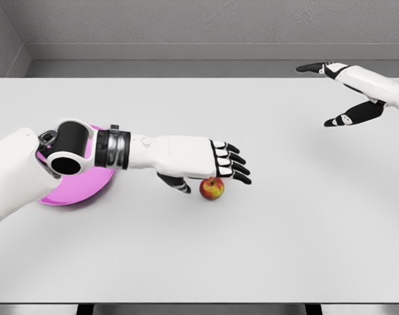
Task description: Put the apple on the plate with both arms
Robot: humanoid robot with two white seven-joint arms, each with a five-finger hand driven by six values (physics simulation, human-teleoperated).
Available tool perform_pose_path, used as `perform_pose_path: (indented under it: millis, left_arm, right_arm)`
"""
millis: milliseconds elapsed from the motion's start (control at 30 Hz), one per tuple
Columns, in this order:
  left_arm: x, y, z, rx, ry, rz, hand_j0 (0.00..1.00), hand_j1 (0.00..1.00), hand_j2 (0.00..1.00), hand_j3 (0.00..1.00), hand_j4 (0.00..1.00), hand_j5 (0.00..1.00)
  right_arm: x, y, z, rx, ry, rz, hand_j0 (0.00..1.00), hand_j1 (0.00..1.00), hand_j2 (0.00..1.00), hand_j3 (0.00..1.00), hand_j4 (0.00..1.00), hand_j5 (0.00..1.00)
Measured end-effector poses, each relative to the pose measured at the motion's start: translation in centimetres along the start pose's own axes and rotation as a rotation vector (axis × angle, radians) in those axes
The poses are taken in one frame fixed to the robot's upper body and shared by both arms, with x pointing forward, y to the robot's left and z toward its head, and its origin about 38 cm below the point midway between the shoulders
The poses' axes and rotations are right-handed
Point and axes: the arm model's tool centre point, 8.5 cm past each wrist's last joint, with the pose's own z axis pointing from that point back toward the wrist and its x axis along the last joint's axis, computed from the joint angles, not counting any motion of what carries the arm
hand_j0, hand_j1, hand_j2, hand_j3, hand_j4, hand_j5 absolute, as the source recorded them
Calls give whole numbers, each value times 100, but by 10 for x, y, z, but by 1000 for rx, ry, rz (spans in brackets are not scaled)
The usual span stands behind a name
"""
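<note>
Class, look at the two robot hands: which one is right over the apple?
The left hand, reaching in above the pink plate, hovers over the apple; the right hand is far off at the upper right.

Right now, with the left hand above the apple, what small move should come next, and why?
Probably lower the left hand and close its fingers on the apple. The hand hovers just over it with fingers spread, not yet gripping. The pink plate lies behind, under the forearm.
</note>
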Motion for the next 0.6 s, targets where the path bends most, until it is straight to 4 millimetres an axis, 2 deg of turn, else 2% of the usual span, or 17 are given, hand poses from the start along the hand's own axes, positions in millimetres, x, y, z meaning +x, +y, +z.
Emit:
perform_pose_path:
  millis: [167,600]
  left_arm:
    - [-5,-6,-8,-14,10,2,98,98,98,98,98,98]
    - [-9,-19,-11,-77,34,-22,95,95,95,95,95,95]
  right_arm:
    - [5,0,-2,2,-14,8,100,100,100,100,100,100]
    - [11,-2,-4,5,-31,21,100,100,100,100,100,100]
